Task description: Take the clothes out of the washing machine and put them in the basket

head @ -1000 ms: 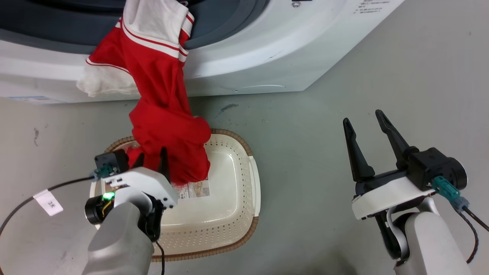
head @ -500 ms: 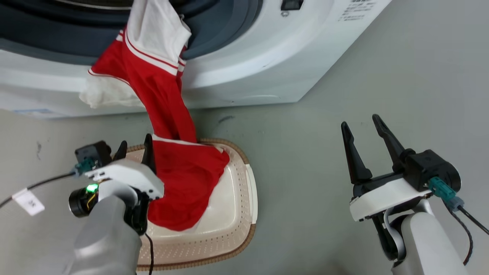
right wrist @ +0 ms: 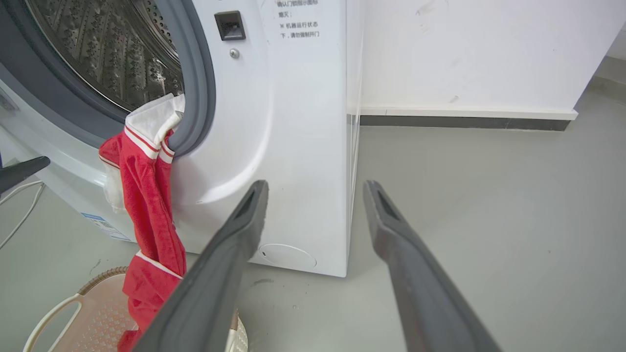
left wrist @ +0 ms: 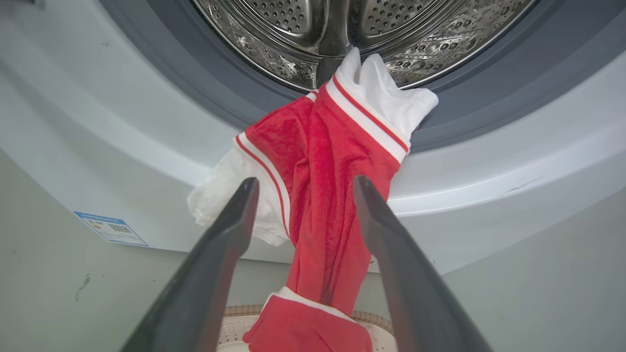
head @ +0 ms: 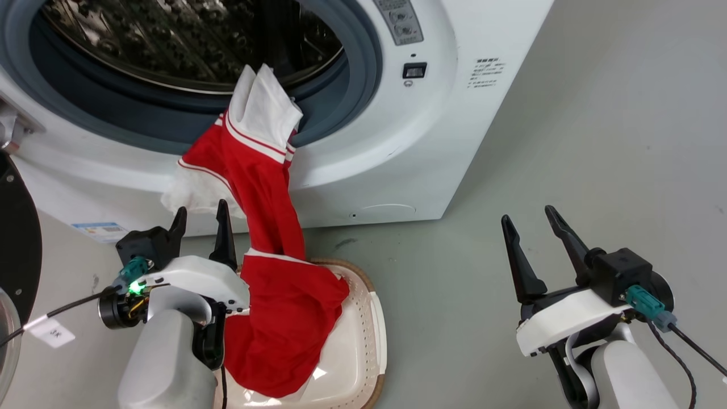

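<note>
Clothes half out of washing machine, lower end in basket.
L claw & R claw both wide, empty.

We see the basket only in part: the clothes cover its middle and the bottom edge cuts its near side. The washing machine is cut off at top and left. We cannot read its printed label.

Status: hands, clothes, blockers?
Left hand open, empty. Right hand open, idle. Clothes draped from washing machine rim into basket. Nothing in the way.
</note>
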